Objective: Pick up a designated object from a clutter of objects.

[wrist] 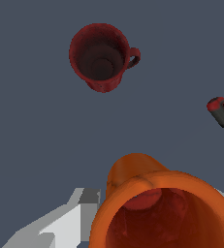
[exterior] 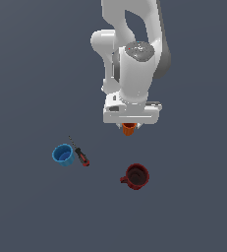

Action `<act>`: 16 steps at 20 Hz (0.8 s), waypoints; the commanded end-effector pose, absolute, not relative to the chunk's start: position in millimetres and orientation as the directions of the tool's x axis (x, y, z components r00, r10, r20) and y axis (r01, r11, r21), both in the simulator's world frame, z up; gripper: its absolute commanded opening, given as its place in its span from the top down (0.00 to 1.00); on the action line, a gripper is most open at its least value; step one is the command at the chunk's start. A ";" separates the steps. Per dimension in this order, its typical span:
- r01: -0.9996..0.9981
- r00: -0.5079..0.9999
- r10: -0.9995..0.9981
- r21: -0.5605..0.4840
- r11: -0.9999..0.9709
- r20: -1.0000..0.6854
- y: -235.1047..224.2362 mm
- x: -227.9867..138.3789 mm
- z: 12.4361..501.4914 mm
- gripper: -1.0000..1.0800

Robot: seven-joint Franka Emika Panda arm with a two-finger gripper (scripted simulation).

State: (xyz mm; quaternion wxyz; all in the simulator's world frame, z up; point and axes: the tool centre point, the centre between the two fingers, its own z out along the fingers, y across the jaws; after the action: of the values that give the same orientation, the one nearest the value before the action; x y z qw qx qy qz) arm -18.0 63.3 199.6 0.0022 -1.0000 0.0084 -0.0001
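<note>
One small orange cup (exterior: 128, 129), seemingly upright with mouth up, sits gripped in the claw (exterior: 129, 126).

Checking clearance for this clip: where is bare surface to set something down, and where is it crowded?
Bare: the wide floor between the blue cup and dark red mug, and below both in the exterior view. Crowded: the screwdriver lies right beside the blue cup, and the gripper with the orange cup sits above the mug.

A plain, flat slate-grey floor (exterior: 26, 59) fills both views under even, soft light.
</note>
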 end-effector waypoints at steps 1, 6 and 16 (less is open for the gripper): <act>-0.016 1.000 -0.016 -0.004 -1.000 0.000 55.1 -2.8 219.0 1.00; -0.017 1.000 -0.017 -0.003 -1.000 0.000 40.9 25.1 252.1 1.00; -0.017 1.000 -0.017 -0.002 -1.000 0.000 17.2 73.2 307.7 1.00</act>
State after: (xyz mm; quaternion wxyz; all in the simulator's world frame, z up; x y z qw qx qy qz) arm 66.3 20.6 299.3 0.0009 -1.0000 0.0087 0.0002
